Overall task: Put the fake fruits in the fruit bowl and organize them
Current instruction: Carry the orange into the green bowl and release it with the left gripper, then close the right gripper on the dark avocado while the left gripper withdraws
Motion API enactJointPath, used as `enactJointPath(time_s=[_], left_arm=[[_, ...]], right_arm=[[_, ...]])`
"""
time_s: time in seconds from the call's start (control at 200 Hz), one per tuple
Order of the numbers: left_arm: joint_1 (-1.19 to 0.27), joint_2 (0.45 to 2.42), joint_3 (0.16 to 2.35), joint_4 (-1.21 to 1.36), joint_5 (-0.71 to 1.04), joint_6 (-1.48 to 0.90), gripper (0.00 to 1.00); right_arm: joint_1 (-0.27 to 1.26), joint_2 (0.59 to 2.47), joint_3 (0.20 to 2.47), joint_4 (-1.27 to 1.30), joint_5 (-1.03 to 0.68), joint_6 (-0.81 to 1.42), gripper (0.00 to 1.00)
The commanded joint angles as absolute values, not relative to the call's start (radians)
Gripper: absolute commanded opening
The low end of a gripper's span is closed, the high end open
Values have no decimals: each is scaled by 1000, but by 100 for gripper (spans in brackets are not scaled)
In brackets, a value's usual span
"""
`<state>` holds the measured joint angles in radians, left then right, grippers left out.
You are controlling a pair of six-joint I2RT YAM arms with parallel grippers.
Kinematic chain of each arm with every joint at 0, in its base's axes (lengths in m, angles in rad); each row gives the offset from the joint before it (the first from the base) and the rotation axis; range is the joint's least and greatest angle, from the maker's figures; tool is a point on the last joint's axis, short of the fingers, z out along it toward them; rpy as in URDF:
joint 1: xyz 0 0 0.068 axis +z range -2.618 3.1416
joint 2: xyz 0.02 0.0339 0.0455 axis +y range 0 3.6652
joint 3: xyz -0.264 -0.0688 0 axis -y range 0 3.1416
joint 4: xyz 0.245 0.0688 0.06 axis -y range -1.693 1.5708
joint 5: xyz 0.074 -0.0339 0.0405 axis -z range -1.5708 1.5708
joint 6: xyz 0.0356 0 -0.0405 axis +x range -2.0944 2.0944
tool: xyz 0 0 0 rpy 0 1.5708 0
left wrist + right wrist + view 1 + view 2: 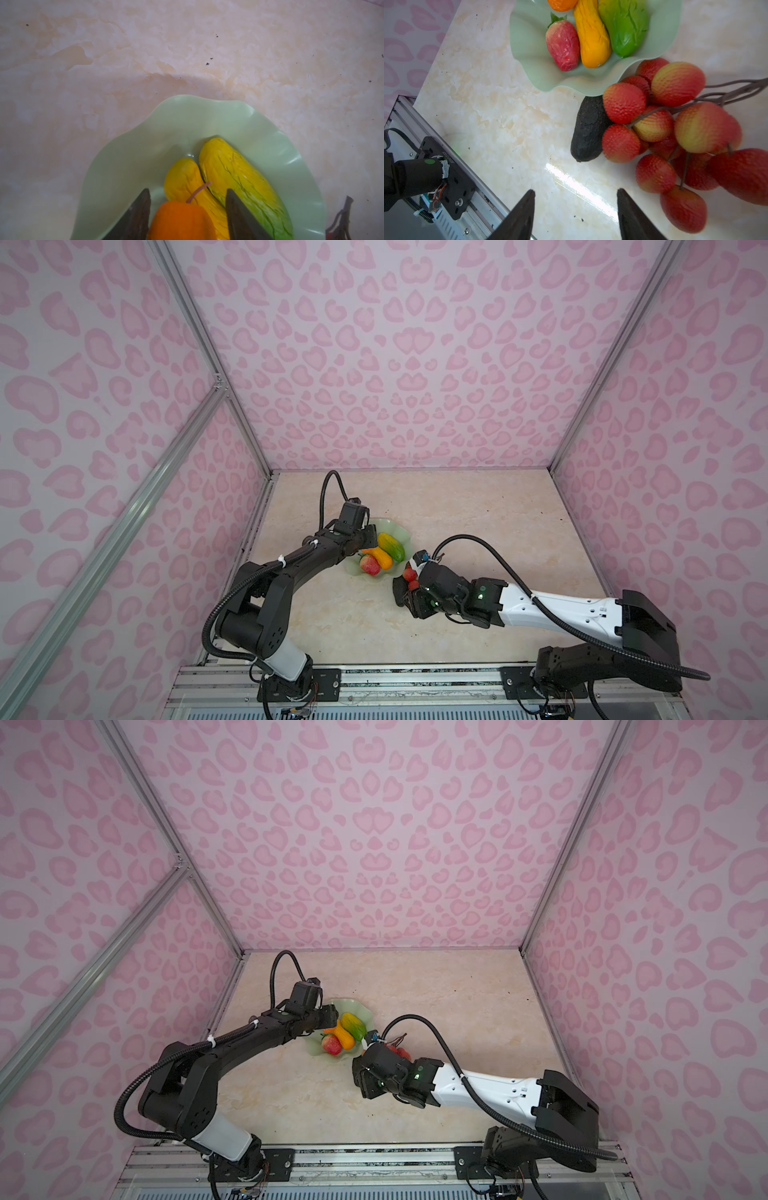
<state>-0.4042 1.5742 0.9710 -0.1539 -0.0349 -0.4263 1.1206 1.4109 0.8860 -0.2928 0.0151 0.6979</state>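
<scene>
Fruit bowl (533, 62), pale mint-green with scalloped rim, holds four fruits; left gripper (188, 216), jaws parted around small orange (180, 222), releases; right gripper (576, 216), open and empty, next needs blackish avocado (588, 133) just ahead.

Top views: looking down from high at the near edge, facing the far wall.
Left wrist: hovering close over the fruit bowl (270, 133).
Right wrist: looking low across the tabletop (500, 116).
Shared: both wrists are showing the bowl.
</scene>
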Motion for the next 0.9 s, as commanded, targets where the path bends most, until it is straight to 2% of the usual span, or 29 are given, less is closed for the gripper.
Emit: enactJointPath(time_s=[0.0,0.33,0.57,0.895], left_arm=[[-403,1484,991,-124,-55,-419,67],[-401,1090,933,-126,-220,-418,74],[-402,764,747,-142,-308,-462,77],[-400,377,494,-320,-357,-632,79]], right_arm=[[1127,1467,917,-294,-1,719,60],[1114,1674,1027,-306,14,696,58],[1100,1776,1110,-357,75,658,59],[1070,1814,1150,-441,165,637,63]])
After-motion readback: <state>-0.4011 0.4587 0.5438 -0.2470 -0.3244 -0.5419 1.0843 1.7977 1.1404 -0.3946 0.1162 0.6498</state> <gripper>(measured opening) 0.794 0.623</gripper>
